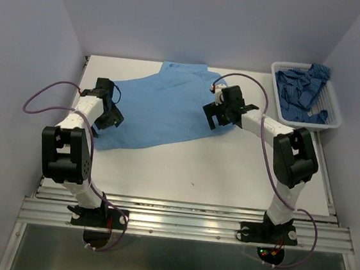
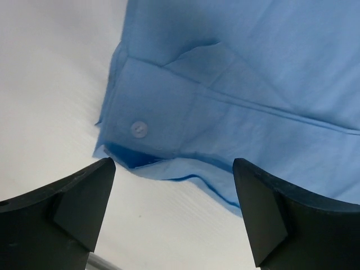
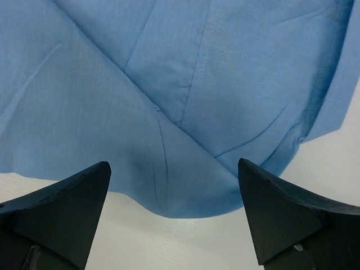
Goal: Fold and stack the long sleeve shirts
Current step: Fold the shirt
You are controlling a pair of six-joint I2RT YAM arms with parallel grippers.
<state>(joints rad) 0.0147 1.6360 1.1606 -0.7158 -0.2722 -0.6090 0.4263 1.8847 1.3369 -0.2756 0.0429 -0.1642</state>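
Both pairs of jaws stand wide and empty. I see the left gripper [image 1: 110, 116] over the cuff [image 2: 140, 126] and the right gripper [image 1: 215, 116] over the opposite edge. The light blue shirt [image 1: 160, 110] lies left-to-right between the 2, toward the table's [image 1: 227, 172] far edge.

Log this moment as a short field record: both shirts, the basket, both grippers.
light shirt: plain sky-blue cloth shirt, lying spread on the white table
dark shirt: darker patterned blue shirt, crumpled in the white mesh basket
left gripper: open, over the buttoned cuff, holding nothing
right gripper: open, over the light shirt's edge, holding nothing
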